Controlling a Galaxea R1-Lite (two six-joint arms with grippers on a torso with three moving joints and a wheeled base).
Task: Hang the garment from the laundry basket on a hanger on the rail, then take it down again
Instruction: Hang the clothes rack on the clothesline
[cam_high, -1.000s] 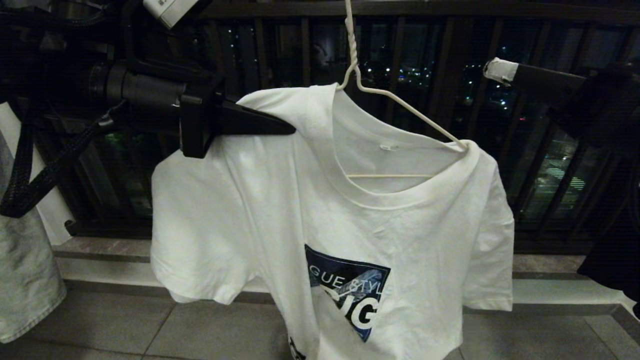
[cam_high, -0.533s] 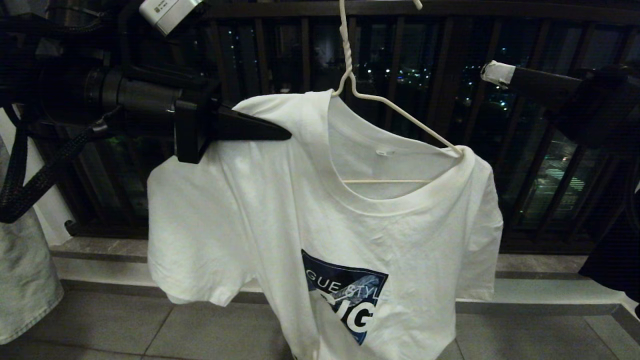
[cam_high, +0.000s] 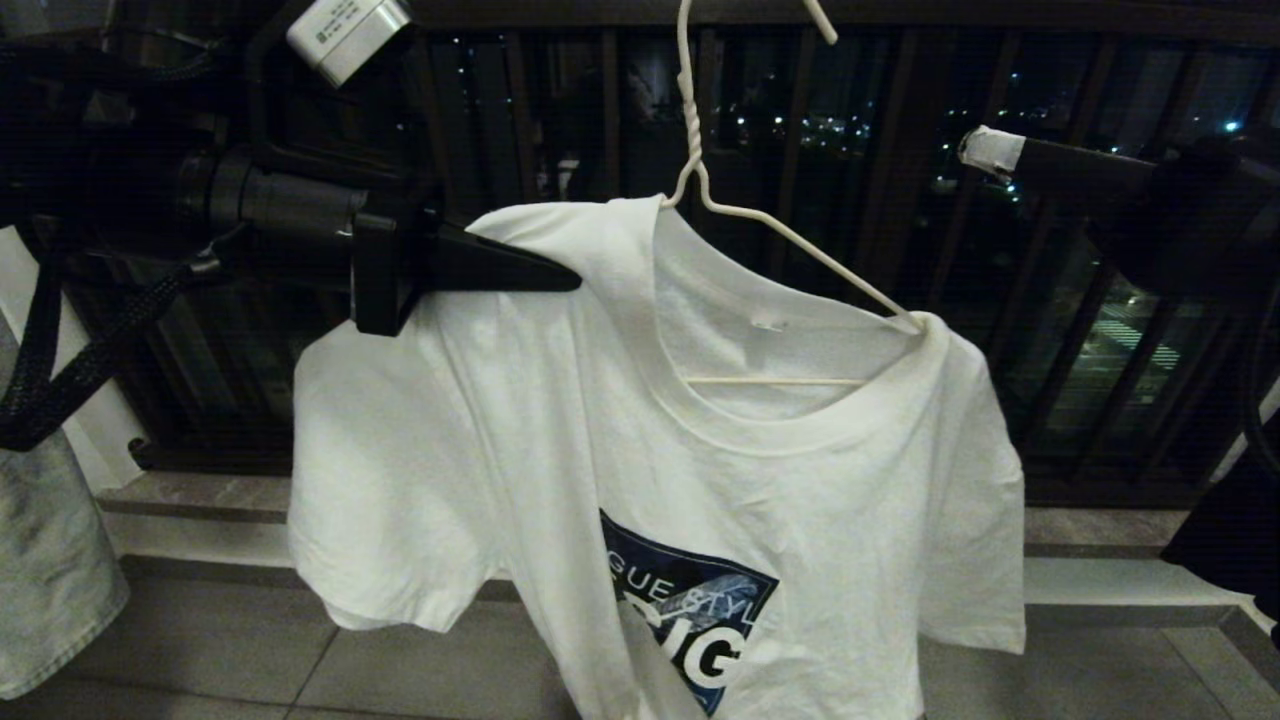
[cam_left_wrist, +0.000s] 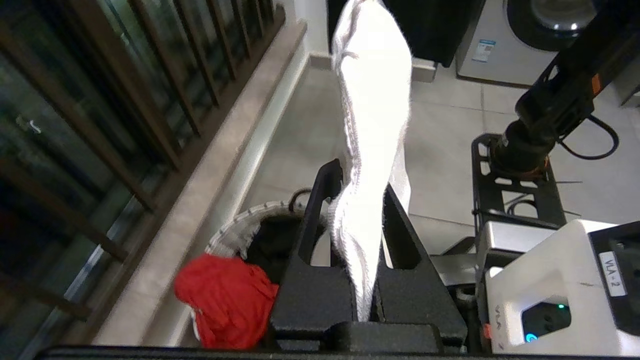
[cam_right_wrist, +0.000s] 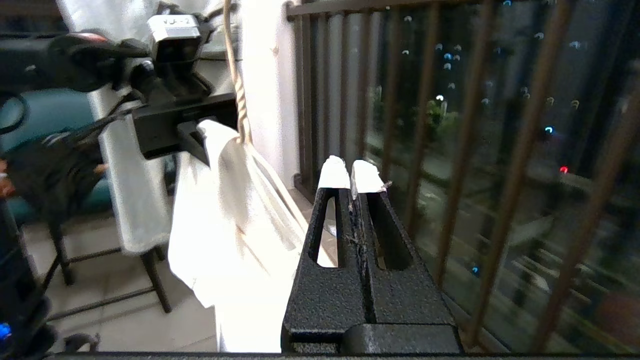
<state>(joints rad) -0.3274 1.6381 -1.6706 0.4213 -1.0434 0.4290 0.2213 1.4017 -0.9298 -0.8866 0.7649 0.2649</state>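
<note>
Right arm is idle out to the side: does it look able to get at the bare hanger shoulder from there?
Probably yes. The right gripper is shut and empty, and nothing stands between it and the bare wire of the hanger; the left gripper holds the T-shirt on the far shoulder.

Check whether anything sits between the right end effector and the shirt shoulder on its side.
Nothing visible does. The right end effector, shut and empty, is out beside the T-shirt, with only open air before the balcony bars between it and that shoulder. The left end effector is shut on the other shoulder, on the hanger.
</note>
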